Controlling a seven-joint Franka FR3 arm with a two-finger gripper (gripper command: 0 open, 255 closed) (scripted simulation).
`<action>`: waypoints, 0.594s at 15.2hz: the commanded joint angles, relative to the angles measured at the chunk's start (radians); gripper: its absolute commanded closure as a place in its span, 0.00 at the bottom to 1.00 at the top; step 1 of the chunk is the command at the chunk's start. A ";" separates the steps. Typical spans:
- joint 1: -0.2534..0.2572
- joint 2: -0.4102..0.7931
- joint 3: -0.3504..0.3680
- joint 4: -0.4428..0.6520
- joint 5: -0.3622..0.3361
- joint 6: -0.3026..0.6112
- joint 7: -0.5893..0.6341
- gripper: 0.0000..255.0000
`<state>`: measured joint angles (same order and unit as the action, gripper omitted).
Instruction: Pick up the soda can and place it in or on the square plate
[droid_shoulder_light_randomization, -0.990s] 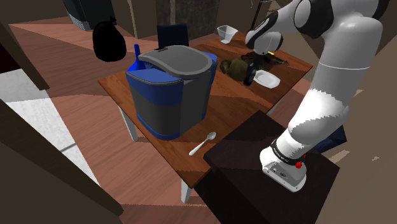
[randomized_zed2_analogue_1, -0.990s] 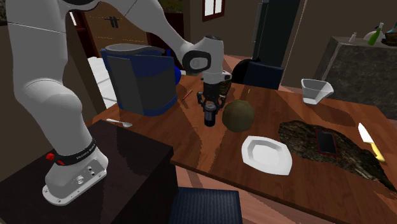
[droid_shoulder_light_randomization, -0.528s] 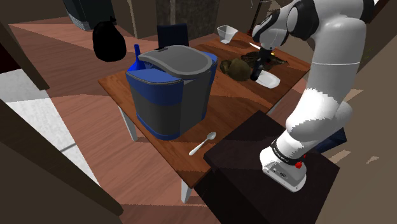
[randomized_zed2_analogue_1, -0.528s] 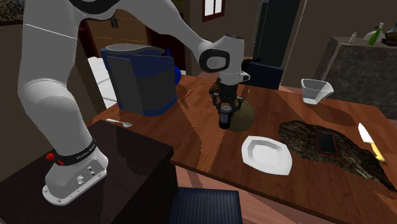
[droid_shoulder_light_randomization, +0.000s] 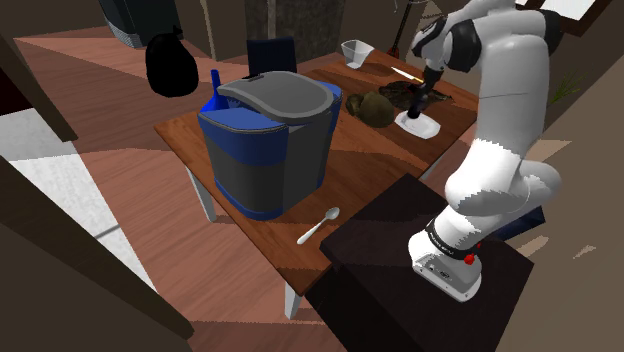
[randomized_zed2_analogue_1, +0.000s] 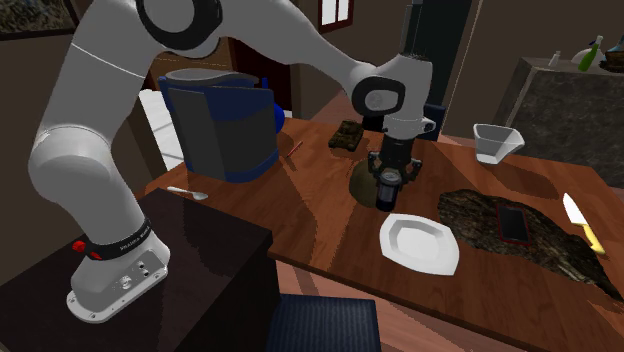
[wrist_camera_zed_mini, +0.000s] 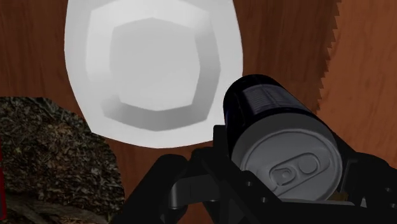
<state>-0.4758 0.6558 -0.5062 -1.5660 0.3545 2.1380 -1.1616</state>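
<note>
Soda can (wrist_camera_zed_mini: 280, 137): aloft, just short of plate

Item: dark can, grey tabbed top facing the wrist, clasped at its sides by the black hand (randomized_zed2_analogue_1: 387, 180). Position: above the table (randomized_zed2_analogue_1: 330, 225), apparently clear of it, long axis upright and in line with the hand. Square plate (randomized_zed2_analogue_1: 420, 243): white, bare, lying just beside and below the can, toward the second exterior view's lower right. Judgement: a short sideways shift over the plate's centre is needed before lowering

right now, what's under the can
Bare wooden table shows past the can, with the white plate close beside it. The spot straight beneath is covered by the can itself.
</note>
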 joint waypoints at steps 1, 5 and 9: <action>-0.054 0.064 0.008 0.117 0.013 -0.054 -0.020 1.00; -0.173 0.212 0.028 0.395 0.034 -0.177 -0.042 1.00; -0.294 0.381 0.051 0.725 0.045 -0.320 -0.032 1.00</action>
<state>-0.7436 0.9945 -0.4618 -0.9182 0.3963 1.8491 -1.1969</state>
